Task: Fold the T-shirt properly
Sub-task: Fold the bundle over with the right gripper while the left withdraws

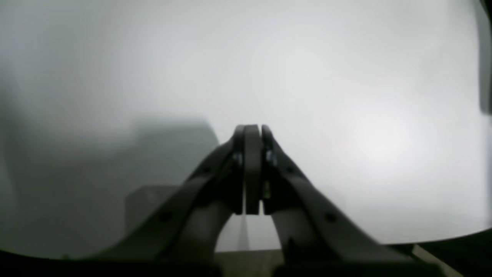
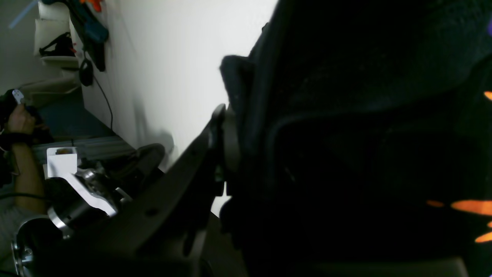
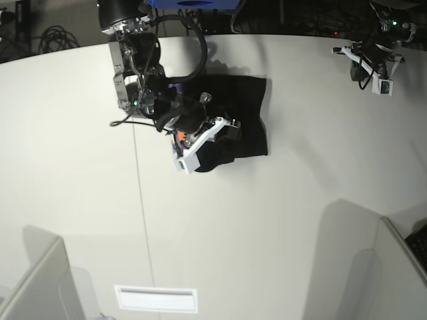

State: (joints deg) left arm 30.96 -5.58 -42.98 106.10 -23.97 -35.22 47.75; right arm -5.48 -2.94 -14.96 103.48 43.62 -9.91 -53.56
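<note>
My right fingers [image 2: 230,146] are nearly closed on a thick fold of the large black short-sleeved cloth T-shirt [image 3: 233,120], pinching its edge between them. In the right wrist view the dark cloth fills most of the frame to the right of my one visible finger, bunched and layered, with a few orange slivers of its print showing at the far right edge and a speck of purple in the upper corner. Beyond the cloth lies the pale white counter [image 2: 173,65].

From the base view the T-shirt sits crumpled toward the far side of the counter [image 3: 267,227], on that view's left-centre half, with my right arm bent down over its nearer left corner. A bit of orange print peeks out just beside my wrist, and the white camera bracket [image 3: 197,150] on that wrist hangs over the shirt's near edge. The rest of the shirt spreads away from my grip to the right, dark side up, rumpled rather than flat.

My left fingers [image 1: 251,132] are pressed fully together with nothing between them. In the left wrist view they point over bare, blurred pale counter. In the base view my left arm [image 3: 377,57] is up at the far right corner of the counter, well apart from the T-shirt.
</note>
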